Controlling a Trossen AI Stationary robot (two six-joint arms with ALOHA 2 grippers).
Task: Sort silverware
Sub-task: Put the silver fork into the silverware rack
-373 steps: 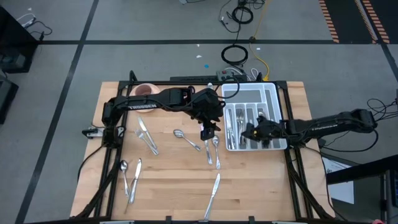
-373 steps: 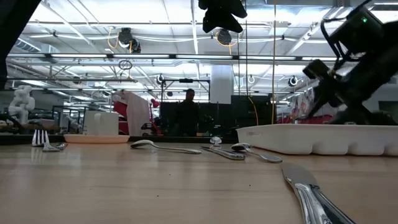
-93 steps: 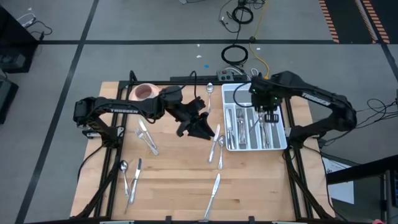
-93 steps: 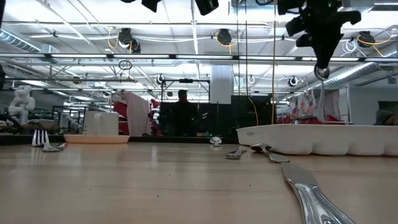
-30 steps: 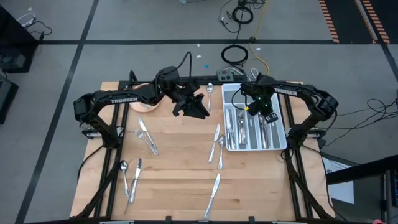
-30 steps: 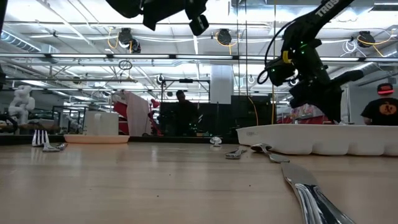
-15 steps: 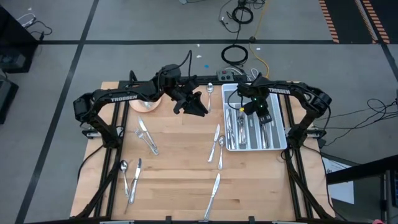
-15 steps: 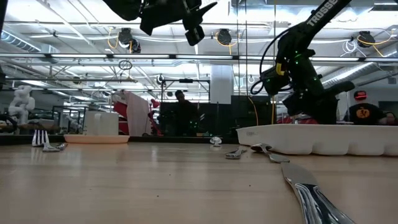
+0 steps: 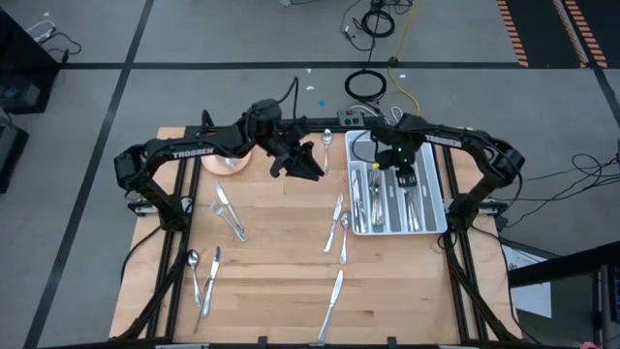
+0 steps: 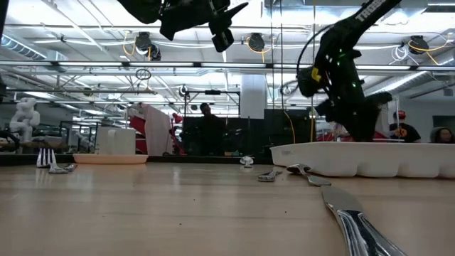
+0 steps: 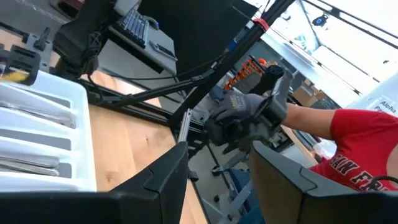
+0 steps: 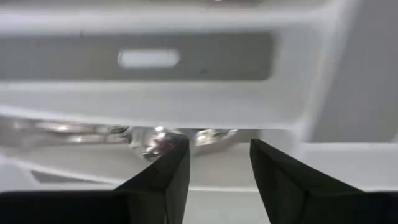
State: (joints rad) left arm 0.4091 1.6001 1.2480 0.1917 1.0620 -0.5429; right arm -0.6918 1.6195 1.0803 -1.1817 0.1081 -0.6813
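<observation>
Since 1 second earlier, our right gripper [image 9: 405, 177] had parted, empty, over the tray [image 9: 435, 184] at 2 o'clock. Several silverware pieces [image 9: 383, 199] lay inside; roughly 9 remained on the table [image 9: 271, 281]. Left gripper [image 9: 312, 171] hovered open.

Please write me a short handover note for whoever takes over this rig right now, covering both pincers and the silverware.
Right pincer: open, low inside the white tray, with spoons lying just past its fingers; holding nothing.
Left pincer: open and empty, raised over the far middle of the table, near the pink saucer.
Done: several pieces lie in the tray's compartments.
Left: a cluster beside the tray, a knife at the near edge, a pair at left, a spoon and other pieces at the near left, and one spoon by the far edge.
</observation>
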